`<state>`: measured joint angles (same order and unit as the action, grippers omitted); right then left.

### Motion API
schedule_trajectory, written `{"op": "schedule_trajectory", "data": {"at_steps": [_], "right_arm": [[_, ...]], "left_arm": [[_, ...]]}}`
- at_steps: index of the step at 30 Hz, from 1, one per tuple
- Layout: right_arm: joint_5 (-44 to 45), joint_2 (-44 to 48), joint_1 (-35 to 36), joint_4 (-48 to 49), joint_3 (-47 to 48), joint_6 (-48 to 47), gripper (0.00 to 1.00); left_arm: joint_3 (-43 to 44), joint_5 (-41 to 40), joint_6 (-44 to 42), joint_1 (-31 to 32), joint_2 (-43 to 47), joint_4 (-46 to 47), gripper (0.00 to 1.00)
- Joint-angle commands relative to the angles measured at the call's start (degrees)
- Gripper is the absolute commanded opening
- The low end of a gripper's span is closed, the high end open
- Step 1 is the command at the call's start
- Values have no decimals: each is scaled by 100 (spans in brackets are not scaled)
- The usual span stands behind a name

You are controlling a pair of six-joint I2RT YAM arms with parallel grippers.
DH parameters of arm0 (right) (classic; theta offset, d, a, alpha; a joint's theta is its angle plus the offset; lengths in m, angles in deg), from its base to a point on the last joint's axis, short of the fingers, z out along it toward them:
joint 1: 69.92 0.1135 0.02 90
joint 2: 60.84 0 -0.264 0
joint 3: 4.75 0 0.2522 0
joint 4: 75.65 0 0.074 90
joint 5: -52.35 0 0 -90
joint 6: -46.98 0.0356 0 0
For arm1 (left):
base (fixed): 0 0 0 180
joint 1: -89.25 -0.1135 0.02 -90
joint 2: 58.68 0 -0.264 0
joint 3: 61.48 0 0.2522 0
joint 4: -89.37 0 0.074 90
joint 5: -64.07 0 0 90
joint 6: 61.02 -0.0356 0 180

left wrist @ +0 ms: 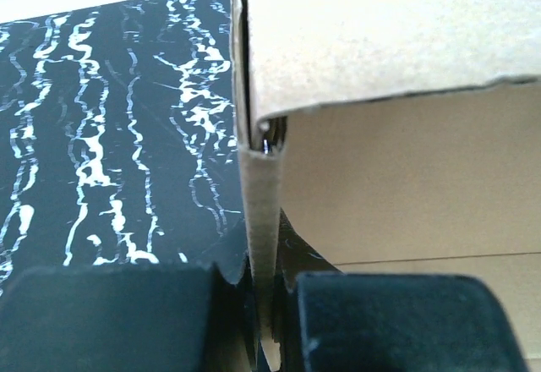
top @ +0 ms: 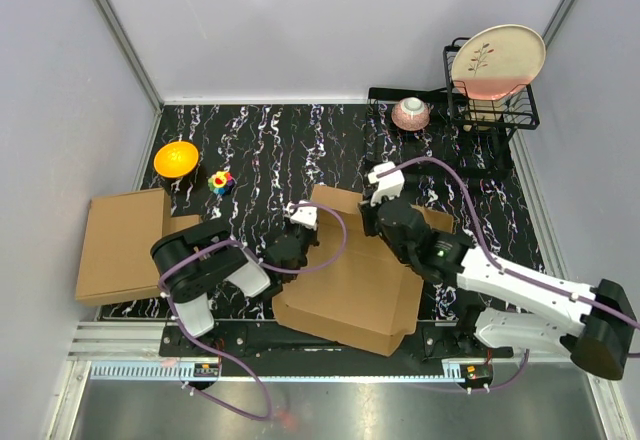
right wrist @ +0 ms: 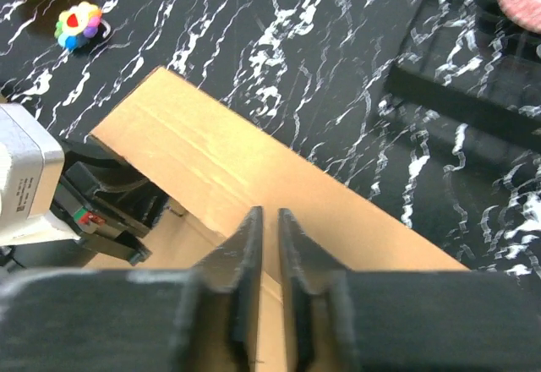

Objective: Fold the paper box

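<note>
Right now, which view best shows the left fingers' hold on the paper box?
Left wrist: left fingers pinch a paper box wall edge-on. Top external: the left arm covers that pinch. Right wrist: a flap hides it.

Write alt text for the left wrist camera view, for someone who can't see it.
The left tool pinches a thin upright wall of the paper box between its two black fingers. A black, white-veined table fills the picture's left side.
</note>
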<state>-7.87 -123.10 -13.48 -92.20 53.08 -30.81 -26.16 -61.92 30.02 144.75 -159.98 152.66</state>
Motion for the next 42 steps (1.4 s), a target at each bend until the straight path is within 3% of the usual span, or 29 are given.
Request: {"op": "schedule_trajectory", "data": {"at_steps": [1, 2, 3, 7, 11, 15, 24, 29, 36, 42], "right_arm": [[615, 635, -28, -457, 487, -209, 25], [886, 697, -28, -573, 619, -253, 27], [1020, 750, -37, -661, 663, -315, 38], [1784, 1153, -46, -829, 445, -491, 46], [2198, 1558, -46, -1012, 32, -536, 48], [2348, 1805, -46, -1312, -48, -298, 52], [2629, 1577, -46, -1759, 22, 44, 55], [2770, 1243, -195, -1839, 83, 291, 59], [2208, 435, -1056, -1927, 312, 615, 63], [2145, 714, -1250, -1734, 146, 704, 64]], "left_arm": [[-91, -891, -534, 4, 189, 1734, 0], [-91, -962, -578, 4, 302, 1664, 0], [-82, -1024, -613, 13, 364, 1411, 0], [-73, -1384, -465, 13, 760, 531, 0], [5, -1569, -271, 22, 1111, -442, 0], [708, -1754, 1017, 4, 1481, -3767, 0], [1368, -770, 1689, -110, 1499, -5892, 0], [1552, -427, 1777, -189, 1472, -6343, 0], [1615, -75, 1891, -286, 1446, -6678, 0], [1439, -128, 1970, -286, 1525, -6589, 0]]}}
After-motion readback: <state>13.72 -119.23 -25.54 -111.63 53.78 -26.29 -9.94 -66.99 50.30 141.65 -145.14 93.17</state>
